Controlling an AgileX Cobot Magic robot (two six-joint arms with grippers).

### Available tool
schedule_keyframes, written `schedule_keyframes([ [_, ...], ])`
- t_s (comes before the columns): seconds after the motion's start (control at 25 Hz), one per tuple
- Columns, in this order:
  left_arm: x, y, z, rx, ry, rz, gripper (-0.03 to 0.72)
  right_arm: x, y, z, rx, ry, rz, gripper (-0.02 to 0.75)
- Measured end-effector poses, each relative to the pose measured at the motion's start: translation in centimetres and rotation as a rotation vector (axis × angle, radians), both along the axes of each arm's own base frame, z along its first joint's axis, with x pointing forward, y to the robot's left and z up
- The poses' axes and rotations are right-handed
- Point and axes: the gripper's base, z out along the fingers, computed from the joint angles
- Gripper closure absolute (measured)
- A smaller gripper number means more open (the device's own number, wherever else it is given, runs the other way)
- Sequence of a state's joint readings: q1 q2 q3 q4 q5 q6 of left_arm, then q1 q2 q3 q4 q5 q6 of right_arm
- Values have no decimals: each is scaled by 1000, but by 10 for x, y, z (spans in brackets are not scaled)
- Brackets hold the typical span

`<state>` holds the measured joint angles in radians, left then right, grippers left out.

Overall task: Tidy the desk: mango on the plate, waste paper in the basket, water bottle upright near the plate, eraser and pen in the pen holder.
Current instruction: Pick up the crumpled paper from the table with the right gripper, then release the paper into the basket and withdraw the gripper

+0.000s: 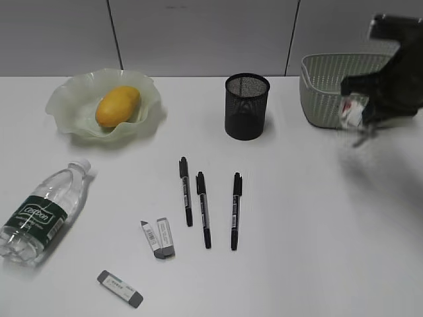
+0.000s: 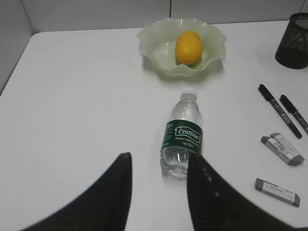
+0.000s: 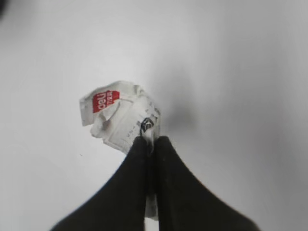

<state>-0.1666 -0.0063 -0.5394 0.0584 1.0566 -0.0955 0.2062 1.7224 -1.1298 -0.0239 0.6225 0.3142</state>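
My right gripper [image 3: 150, 139] is shut on the waste paper [image 3: 118, 118], a crumpled white ball with a red patch. In the exterior view it hangs in the air [image 1: 352, 112] in front of the green basket [image 1: 327, 82]. The mango [image 1: 117, 105] lies in the pale green plate [image 1: 73, 89]. The water bottle [image 1: 41, 210] lies on its side at the left. My left gripper [image 2: 159, 161] is open and empty, high above the desk, on the near side of the bottle's base [image 2: 182, 142]. Three black pens [image 1: 205, 208] and three erasers [image 1: 158, 238] lie on the desk [image 1: 310, 224]. The black mesh pen holder [image 1: 246, 105] stands upright.
A grey partition wall runs behind the desk. The right arm [image 1: 396, 72] is blurred above the basket's right side. One eraser [image 1: 120, 288] lies apart near the front edge.
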Motion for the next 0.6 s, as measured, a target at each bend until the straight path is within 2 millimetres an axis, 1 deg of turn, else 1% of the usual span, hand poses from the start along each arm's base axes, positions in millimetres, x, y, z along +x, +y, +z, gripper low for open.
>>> schedule_keyframes([
  [0.04,0,0,0,2,0,1,400,0,-2,18,-6,-78,17,711],
  [0.08,0,0,0,1,-1,1,400,4,-5,32,-19,-144,21,711],
  [0.12,0,0,0,1,-1,1,400,11,-10,42,-30,-204,14,711],
  [0.2,0,0,0,1,-1,1,400,35,-21,50,-48,-284,-15,711],
  [0.24,0,0,0,2,-1,1,400,50,-28,46,-57,-298,-32,711],
  [0.32,0,0,0,2,-1,1,400,79,-36,28,-70,-283,-54,706],
  [0.36,0,0,0,3,-1,2,400,91,-40,23,-78,-284,-60,685],
  [0.4,0,0,0,3,-1,2,400,102,-40,13,-87,-272,-55,645],
  [0.44,0,0,0,3,-1,2,400,112,-39,6,-90,-268,-52,588],
  [0.52,0,0,0,3,-1,2,400,125,-38,1,-92,-271,-50,389],
  [0.6,0,0,0,3,-1,2,400,129,-38,1,-93,-278,-47,211],
])
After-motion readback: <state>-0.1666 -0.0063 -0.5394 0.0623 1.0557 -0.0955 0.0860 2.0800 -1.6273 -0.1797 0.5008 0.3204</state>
